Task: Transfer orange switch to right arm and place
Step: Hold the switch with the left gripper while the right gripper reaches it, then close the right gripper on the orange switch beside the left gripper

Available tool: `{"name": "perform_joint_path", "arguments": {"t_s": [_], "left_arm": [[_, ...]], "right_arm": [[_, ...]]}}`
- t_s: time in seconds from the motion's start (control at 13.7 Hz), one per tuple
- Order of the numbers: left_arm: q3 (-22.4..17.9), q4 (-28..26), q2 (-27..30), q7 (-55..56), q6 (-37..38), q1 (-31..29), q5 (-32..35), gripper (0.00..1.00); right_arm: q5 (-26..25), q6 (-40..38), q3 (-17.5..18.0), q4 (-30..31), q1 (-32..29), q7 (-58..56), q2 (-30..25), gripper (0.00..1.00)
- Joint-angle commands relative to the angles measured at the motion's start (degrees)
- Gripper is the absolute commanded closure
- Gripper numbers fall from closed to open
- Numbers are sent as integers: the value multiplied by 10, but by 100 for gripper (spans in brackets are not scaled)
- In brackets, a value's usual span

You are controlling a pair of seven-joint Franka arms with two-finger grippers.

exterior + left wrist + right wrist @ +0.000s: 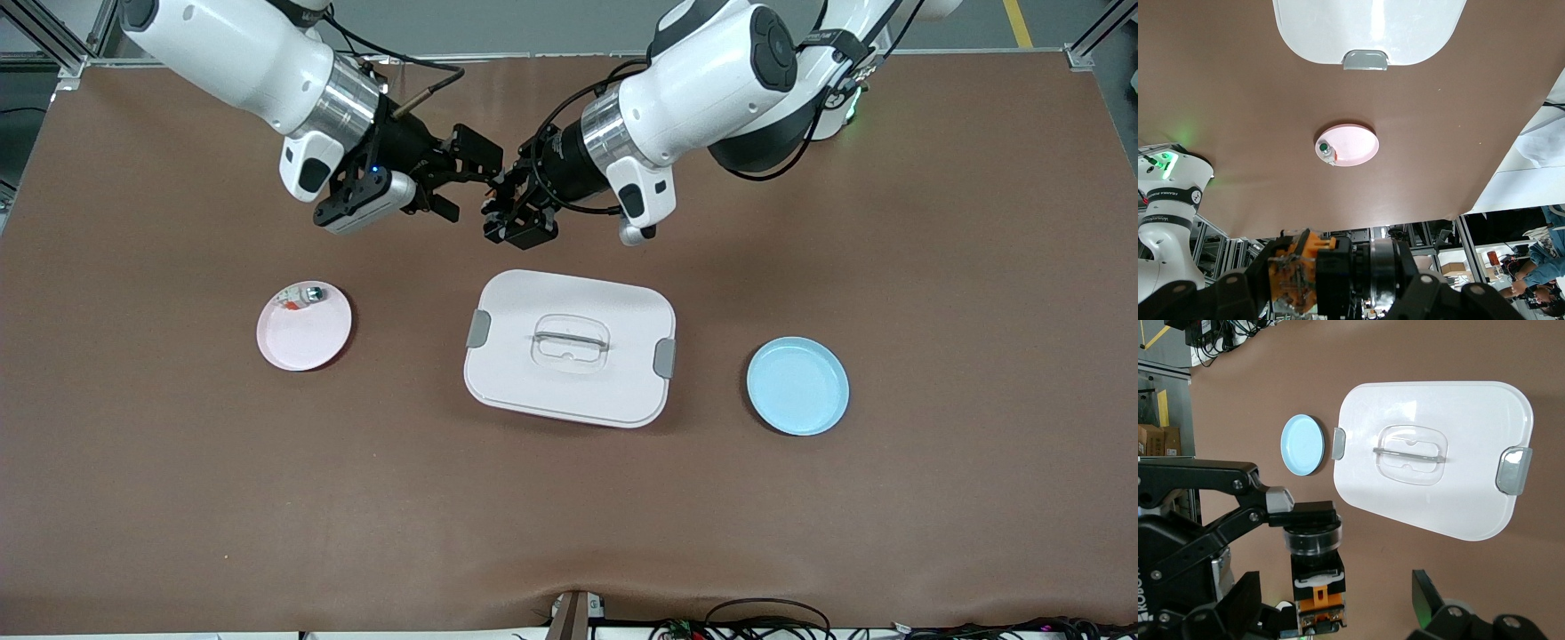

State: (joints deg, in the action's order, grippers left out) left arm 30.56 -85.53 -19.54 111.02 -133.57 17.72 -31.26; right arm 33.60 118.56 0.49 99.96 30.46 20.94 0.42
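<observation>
Surface: brown matte table (pixel 178 498), both arm bases along its edge farthest from the front camera.
Left gripper: left gripper (pixel 500 206) is in the air over bare table, just on the robots' side of the white rectangular lidded box (pixel 570 347); its jaws are clamped on the orange switch.
Orange switch: small stubby black-bodied switch (pixel 1317 577) with an orange end and a round collar, held off the table between the two grippers; the left wrist view shows its orange part (pixel 1301 261) next to the black body.
Right gripper: right gripper (pixel 462 178) hangs over the table facing the left one, fingers spread wide, one black finger (pixel 1429 597) standing apart from the switch with a clear gap; it grips nothing.
Box: white plastic, rounded corners, grey clips at both short ends, clear handle on the lid, in the middle of the table.
Pink plate: round pale pink plate (pixel 307 342) toward the right arm's end, holding a small whitish part with a green end (pixel 1325 149) near its rim.
Blue plate: round light blue plate (pixel 797 386) toward the left arm's end of the table.
</observation>
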Motion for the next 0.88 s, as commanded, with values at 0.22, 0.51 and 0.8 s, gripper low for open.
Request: {"name": "perform_joint_path", "arguments": {"t_s": [0.22, 0.51, 0.8], "left_arm": [[1, -5, 12, 16, 1, -1, 9, 76], [1, -5, 12, 16, 1, 0, 9, 76], [1, -5, 14, 16, 1, -1, 9, 76]], "right_arm": [[12, 8, -6, 23, 20, 13, -16, 0], [12, 11, -6, 22, 22, 14, -15, 24], [12, 11, -6, 19, 22, 15, -14, 35]]}}
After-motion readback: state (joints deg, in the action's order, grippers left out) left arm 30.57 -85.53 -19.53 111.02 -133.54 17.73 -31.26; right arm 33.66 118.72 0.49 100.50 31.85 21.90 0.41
